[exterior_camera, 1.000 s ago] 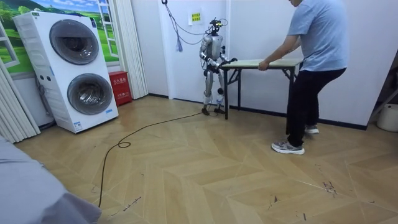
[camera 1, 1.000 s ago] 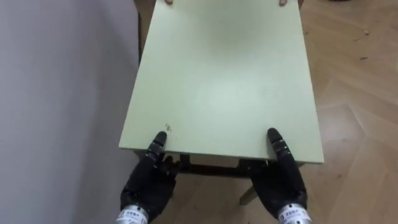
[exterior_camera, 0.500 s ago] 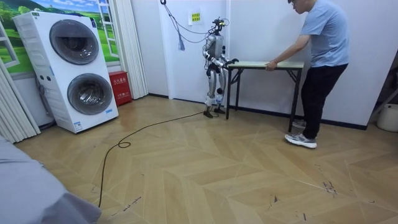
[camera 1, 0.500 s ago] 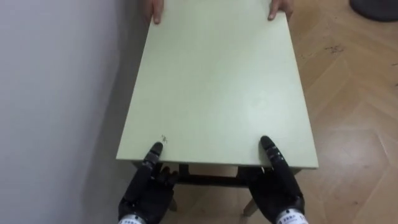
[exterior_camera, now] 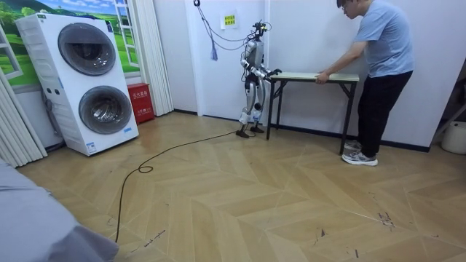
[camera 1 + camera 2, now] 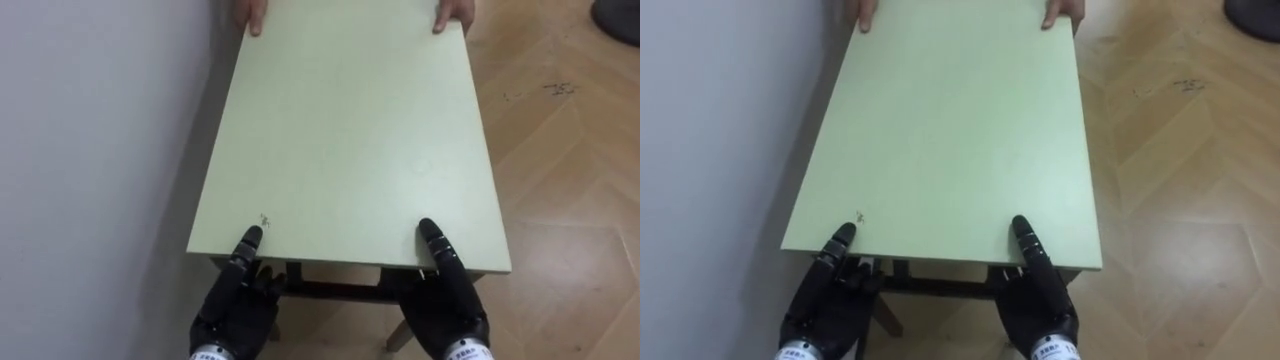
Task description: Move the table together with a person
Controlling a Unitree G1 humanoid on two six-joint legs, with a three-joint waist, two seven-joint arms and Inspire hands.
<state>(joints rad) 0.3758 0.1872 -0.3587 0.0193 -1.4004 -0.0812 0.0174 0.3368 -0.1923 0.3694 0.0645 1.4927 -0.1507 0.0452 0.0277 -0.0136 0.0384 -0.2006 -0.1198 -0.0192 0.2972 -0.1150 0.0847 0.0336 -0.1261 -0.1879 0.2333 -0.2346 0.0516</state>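
Left eye view: left hand (image 6: 236,305) and right hand (image 6: 447,300) pinch the near edge of the pale green rectangular table (image 6: 350,130); a person's hands (image 6: 452,14) hold its long sides.

Desk (image 6: 350,140): top open along its whole length. Left: wall (image 6: 90,150) just beside the long edge, a narrow gap between. Right: open wood floor (image 6: 570,200). Long sides: a person's hands (image 6: 250,15). Near edge: left hand (image 6: 235,305) and right hand (image 6: 445,295) in from the corners.
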